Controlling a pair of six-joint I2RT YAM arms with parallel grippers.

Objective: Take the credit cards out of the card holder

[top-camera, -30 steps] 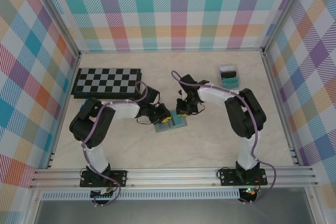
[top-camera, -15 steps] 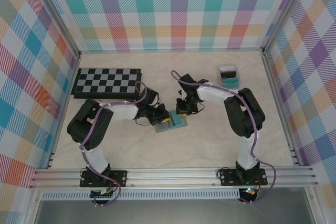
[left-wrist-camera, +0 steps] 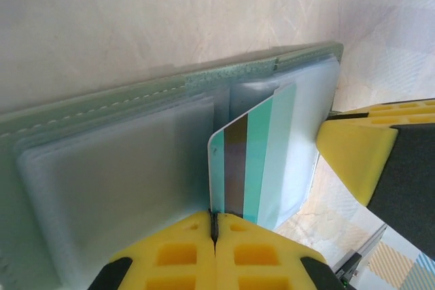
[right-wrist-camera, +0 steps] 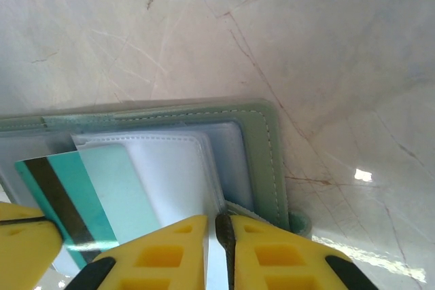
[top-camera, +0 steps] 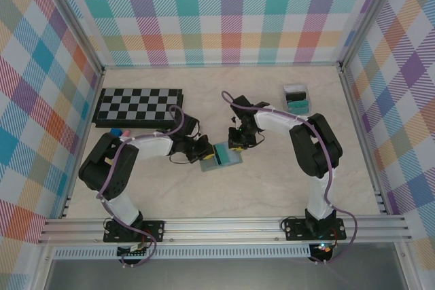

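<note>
My left gripper (left-wrist-camera: 214, 216) is closed tight on the near edge of a teal credit card (left-wrist-camera: 253, 161) with a dark stripe. The card sticks up out of the open card holder (left-wrist-camera: 102, 110), which lies flat on the table (top-camera: 272, 188) between my two arms. I cannot tell for sure if the far end of the card sits inside a pocket.

My right gripper (right-wrist-camera: 219, 230) has its jaws almost together. It looks like it pinches the edge of the card holder by the little tab, to keep it from sliding.

The card is thin, light and stiff, and it is smooth, so it could slip. The long edge is the best place to hold it, and I would pull it straight along the pocket. The card holder is soft and light too, so it will come along if nothing holds it down. I think the see-through pockets may cling to the card.

The two grippers are very near each other, so they could bump. The chessboard (top-camera: 139, 105), the blue and pink blocks (top-camera: 120, 131) and the clear box (top-camera: 296, 98) are well apart from the work.
</note>
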